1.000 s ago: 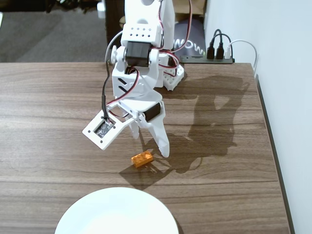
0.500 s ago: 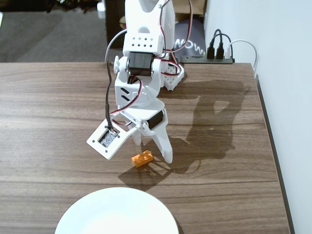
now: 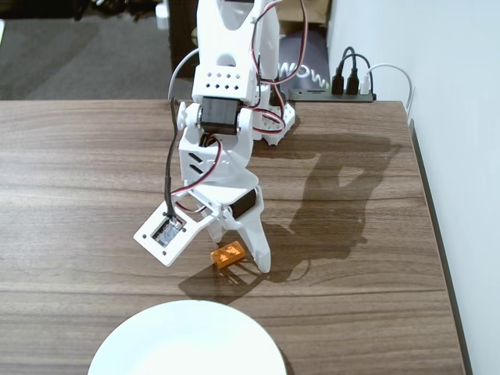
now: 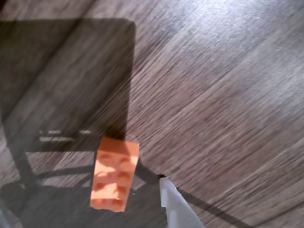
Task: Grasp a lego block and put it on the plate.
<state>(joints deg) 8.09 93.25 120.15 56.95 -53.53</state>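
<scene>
One white arm fills my fixed view, reaching down over the wood-grain desk toward the near edge. Going left to right: the camera module hangs off the wrist on the left side, lens pointing down, with a black cable running up the arm. Just right of it sit the fingers, lowered nearly to the desk with the lego block between them. I see the long white finger standing right beside the block's right end; the other finger, on the left, is mostly hidden under the wrist. They look parted around the block and not clamped on it (I cannot confirm contact from here).

From the wrist view the orange lego block lies flat on the desk, studs up, and one white fingertip pokes in from the bottom edge just right of it, with a sliver of desk between them.

Below the block, well apart, the white plate sits at the bottom edge of the fixed view, cut off by the frame. Far right, a power strip with plugs rests at the back of the desk by the wall.
</scene>
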